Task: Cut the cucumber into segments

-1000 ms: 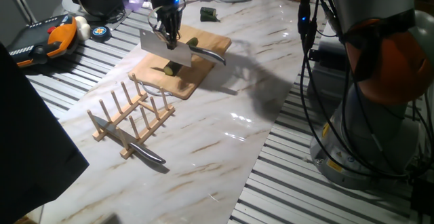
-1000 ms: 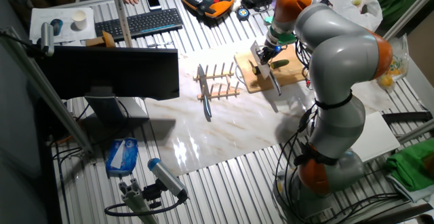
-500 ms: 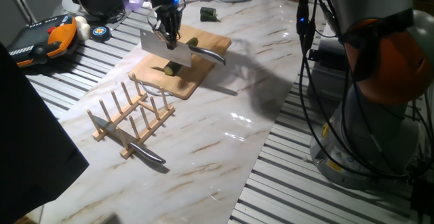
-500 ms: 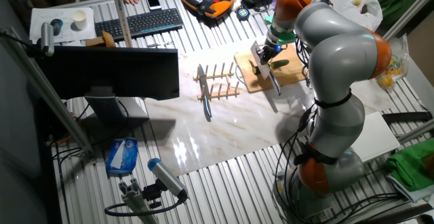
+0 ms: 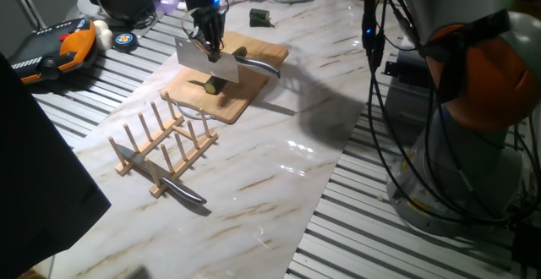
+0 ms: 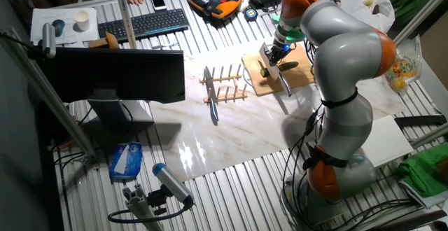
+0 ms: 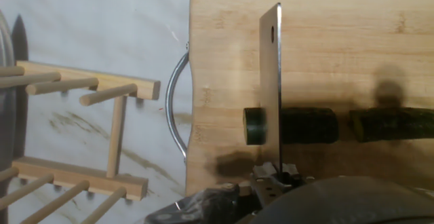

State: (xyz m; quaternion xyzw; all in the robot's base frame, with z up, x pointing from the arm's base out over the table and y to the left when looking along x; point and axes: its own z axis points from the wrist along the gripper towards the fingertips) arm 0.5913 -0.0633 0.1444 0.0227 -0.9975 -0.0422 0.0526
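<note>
On the wooden board [image 5: 232,93], the cucumber lies in pieces. In the hand view a long piece [image 7: 393,124] sits at the right, and a short segment [image 7: 308,125] lies beside it across a small gap. A thin end piece [image 7: 253,126] shows left of the blade. My gripper [image 5: 209,42] is shut on the top edge of a cleaver's blade. The cleaver [image 7: 271,81] stands edge-on across the cucumber, between the thin end piece and the short segment. How deep it sits I cannot tell. From the other side the gripper [image 6: 272,54] hangs over the board [image 6: 297,77].
A wooden peg rack [image 5: 165,144] stands in front of the board, with a second knife [image 5: 161,177] lying through it. A small dark green stub [image 5: 259,17] sits on the marble behind the board. The board's metal handle [image 7: 175,108] faces the rack [image 7: 81,95].
The arm's upper links have swung a little. The cleaver stays over the same spot on the cucumber, at most slightly lower.
</note>
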